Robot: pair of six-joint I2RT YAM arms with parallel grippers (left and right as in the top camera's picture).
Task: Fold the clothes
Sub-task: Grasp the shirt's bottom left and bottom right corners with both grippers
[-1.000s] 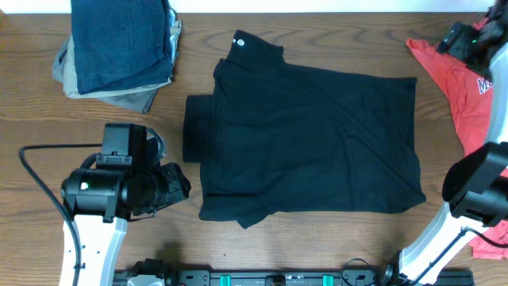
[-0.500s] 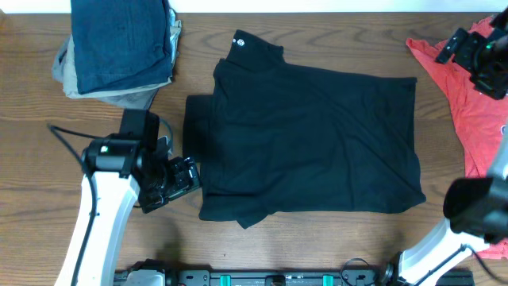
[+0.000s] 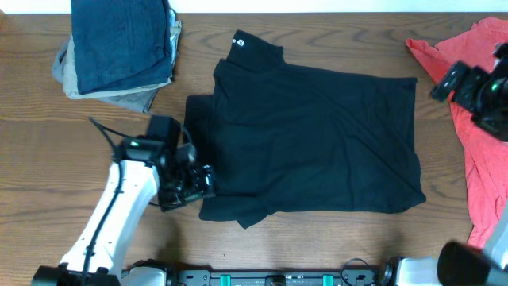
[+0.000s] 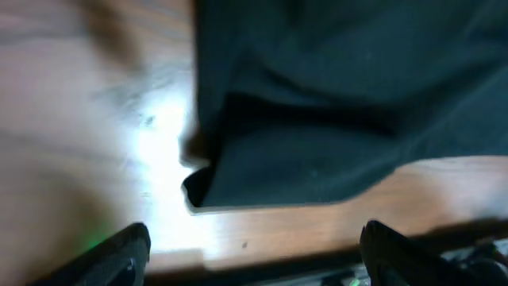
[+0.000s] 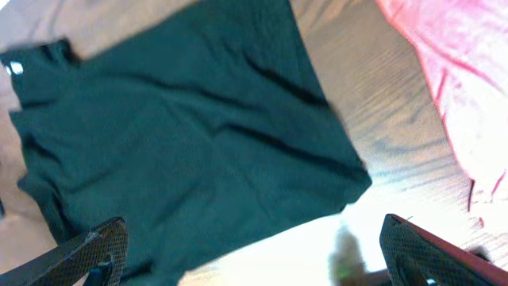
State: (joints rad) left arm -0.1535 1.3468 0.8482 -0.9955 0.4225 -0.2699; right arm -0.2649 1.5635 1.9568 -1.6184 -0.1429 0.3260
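The black T-shirt (image 3: 317, 139) is laid flat on the tabletop (image 3: 48, 151). It is shown as a roughly rectangular dark shape with shallow creases. A small white logo (image 3: 239, 42) is carried on a sleeve, and one sleeve is doubled into a block along the edge facing the left claw (image 4: 254, 234).

The left claw is spread wide and nothing is pinched. A doubled corner of the black cloth is seen directly ahead of its fingers (image 4: 119, 254). No cloth is touched.

The right claw (image 5: 254, 225) is also spread wide and nothing is held. The black T-shirt is spread out ahead of it and below it. The coral-red T-shirt (image 3: 476, 135) is crumpled, unfolded, ahead and to the right in that claw's wrist view.

A stack of folded garments (image 3: 119, 48), with blue denim on top, is set well apart from both claws.
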